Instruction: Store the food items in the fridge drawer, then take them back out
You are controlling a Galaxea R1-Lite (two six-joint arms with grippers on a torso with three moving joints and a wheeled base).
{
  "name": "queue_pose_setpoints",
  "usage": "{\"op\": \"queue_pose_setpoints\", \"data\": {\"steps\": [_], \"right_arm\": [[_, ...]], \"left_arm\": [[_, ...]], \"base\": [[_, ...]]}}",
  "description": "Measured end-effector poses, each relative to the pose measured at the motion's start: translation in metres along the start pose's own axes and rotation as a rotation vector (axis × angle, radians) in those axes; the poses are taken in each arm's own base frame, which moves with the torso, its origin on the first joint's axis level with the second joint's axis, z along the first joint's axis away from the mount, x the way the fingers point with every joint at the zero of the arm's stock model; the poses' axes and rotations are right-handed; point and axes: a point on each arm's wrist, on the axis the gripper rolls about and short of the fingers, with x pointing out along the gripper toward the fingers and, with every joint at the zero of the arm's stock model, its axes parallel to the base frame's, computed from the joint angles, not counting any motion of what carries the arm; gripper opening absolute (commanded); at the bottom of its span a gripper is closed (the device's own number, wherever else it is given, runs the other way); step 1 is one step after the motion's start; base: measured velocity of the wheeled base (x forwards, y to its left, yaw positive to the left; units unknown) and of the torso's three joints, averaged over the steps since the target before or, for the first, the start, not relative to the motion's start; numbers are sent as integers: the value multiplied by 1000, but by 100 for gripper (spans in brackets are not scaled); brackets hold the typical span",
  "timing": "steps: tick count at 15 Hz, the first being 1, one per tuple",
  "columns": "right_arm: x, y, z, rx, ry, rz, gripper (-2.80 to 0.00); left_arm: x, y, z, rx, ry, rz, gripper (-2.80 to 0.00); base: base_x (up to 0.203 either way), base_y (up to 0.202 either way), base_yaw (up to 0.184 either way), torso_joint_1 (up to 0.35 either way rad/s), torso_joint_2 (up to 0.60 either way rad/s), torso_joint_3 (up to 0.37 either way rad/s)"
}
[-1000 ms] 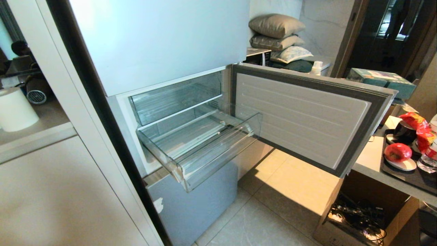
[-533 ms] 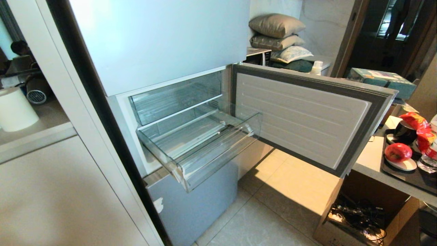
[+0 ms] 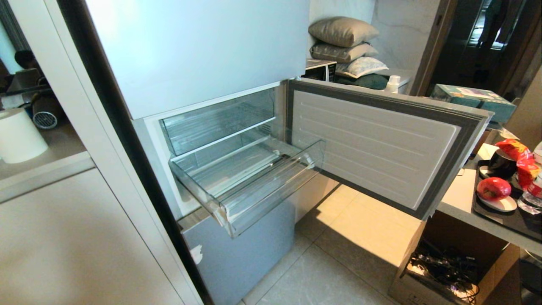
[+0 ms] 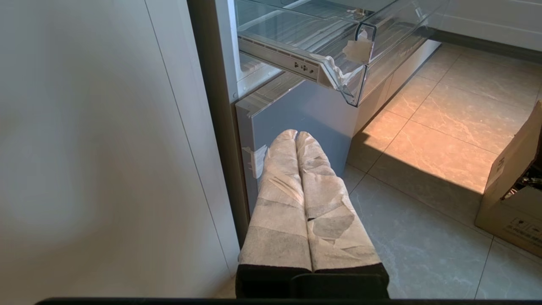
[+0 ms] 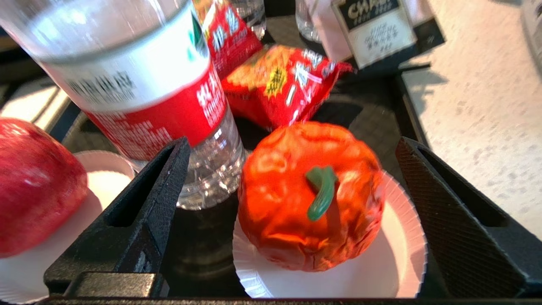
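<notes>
From my head I see neither of my arms. The red fruit (image 3: 493, 188) sits small at the right edge there, and the orange fruit (image 5: 311, 195) is out of that view entirely. At my right wrist the water bottle (image 5: 139, 84) is blurred and cut off at the top, its label unreadable. The red fruit is cropped there by the frame's edge.

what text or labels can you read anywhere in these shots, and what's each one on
"CHA": the start of a word on the dark label of a box at the back of the black tray; the rest is cut off, and the smaller lines below are too blurred to read.
Water bottle: red and white label, print too blurred to read.
Red snack bag: printed characters, not legible.
Cardboard box: marks too small to read.
</notes>
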Motion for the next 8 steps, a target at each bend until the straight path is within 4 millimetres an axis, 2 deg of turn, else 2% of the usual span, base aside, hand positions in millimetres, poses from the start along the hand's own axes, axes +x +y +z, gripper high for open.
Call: {"op": "queue_pose_setpoints", "data": {"steps": [6,7,8], "right_arm": [[4,-2,-16,9,31,18,0],[4,-2,-18,12,35,18,-149],[4,-1,-20,14,39,20,-280]], "left_arm": [[0,0,0,0,0,0,-280],[0,0,0,0,0,0,-280],[0,0,0,0,0,0,-280]], "base": [[0,0,0,0,0,0],[0,0,0,0,0,0],[0,0,0,0,0,0]]}}
